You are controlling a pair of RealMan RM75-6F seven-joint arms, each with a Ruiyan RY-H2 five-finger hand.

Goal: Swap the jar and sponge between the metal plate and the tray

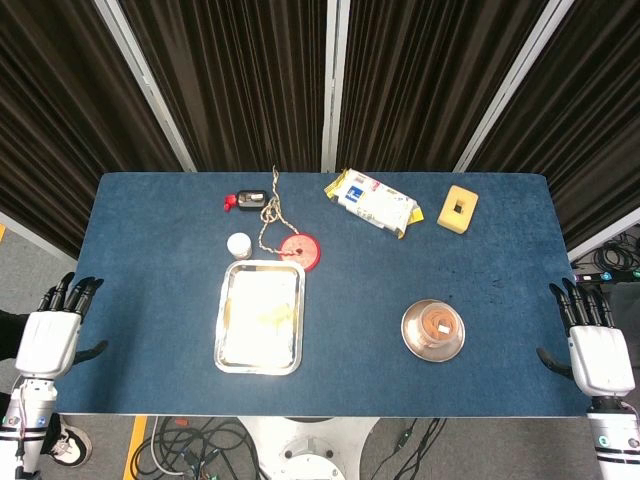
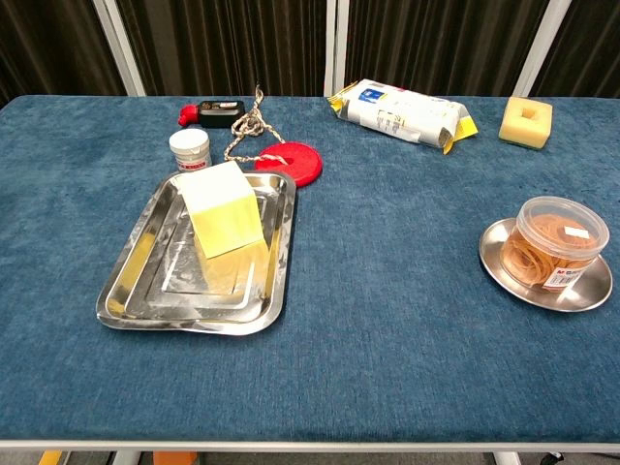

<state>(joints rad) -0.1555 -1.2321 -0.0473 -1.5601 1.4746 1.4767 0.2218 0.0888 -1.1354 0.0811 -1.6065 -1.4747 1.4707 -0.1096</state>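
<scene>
The jar (image 2: pixel 560 242), clear plastic and full of rubber bands, stands upright on the round metal plate (image 2: pixel 504 266), and the yellow sponge (image 2: pixel 225 207) lies in the steel tray (image 2: pixel 126 291), propped on its far rim. Your right hand (image 1: pixel 598 348) rests off the table's right edge, fingers straight and slightly apart, holding nothing; the plate sits on the table well inboard of it. Your left hand (image 1: pixel 52 332) hangs off the left edge the same way, empty, with the tray well apart toward the middle. Beyond the tray you have a small white jar (image 2: pixel 189 148), a red disc (image 2: pixel 289 162) on a rope (image 2: pixel 247 126), and a black tube (image 2: pixel 215 112). Farther from your right hand lie a snack bag (image 2: pixel 402 112) and a yellow block (image 2: pixel 526 121) with a hole.
</scene>
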